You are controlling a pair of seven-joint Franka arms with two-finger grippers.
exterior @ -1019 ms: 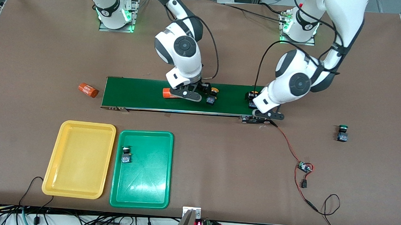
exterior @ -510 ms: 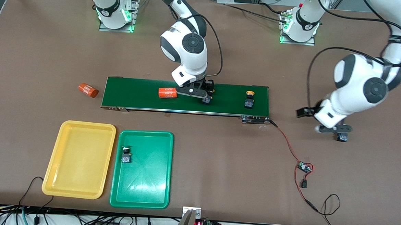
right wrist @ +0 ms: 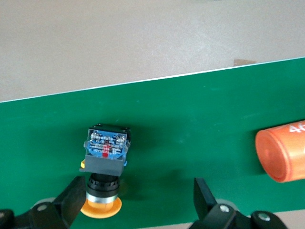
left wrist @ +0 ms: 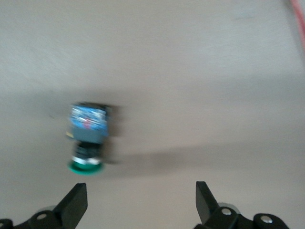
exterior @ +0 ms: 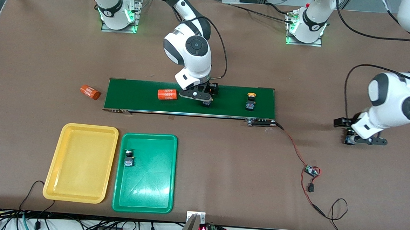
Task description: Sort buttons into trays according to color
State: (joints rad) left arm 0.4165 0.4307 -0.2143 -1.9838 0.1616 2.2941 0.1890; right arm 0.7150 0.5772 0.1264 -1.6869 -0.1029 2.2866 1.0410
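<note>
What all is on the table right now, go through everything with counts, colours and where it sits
Buttons: four. Green-capped in the green tray; green-capped on bare table under the left gripper; yellow-capped on the belt; yellow-capped on the belt under the right gripper.
Trays: two, yellow tray, green tray, side by side, nearest the camera.
Conveyor belt: one, dark green.
Orange cylinders: two, one on the belt, one on the table.
Circuit board: one, red-wired.
Left gripper: fingers open.
Right gripper: fingers open.
</note>
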